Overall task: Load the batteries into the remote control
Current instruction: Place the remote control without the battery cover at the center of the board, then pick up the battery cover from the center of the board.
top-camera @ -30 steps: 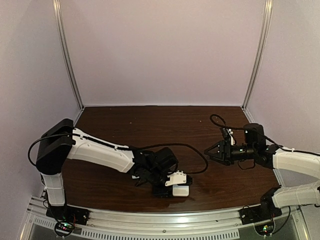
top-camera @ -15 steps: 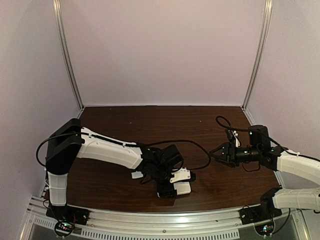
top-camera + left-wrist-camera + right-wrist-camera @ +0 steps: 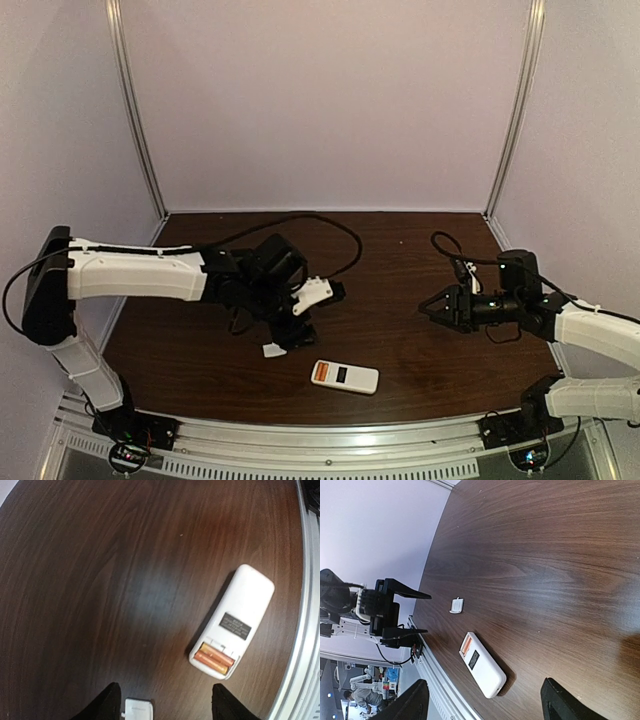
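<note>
While the remote [image 3: 232, 622] lay back-up near the front edge of the bench [image 3: 100, 580], I saw both batteries [image 3: 215, 659] side by side in its open slot. My left end effector [image 3: 167, 700] hung spread over the cover [image 3: 138, 710]; the right end effector [image 3: 424, 306] gaped empty.

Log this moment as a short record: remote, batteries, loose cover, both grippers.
remote control: lying back-up on the table near its front edge, cover off
batteries: two, orange, seated side by side in one end of the remote control
left gripper: open, empty, above the table
right gripper: open, empty, off to the right, away from the remote control
cover: loose on the table, apart from the remote control, just under the left gripper
</note>
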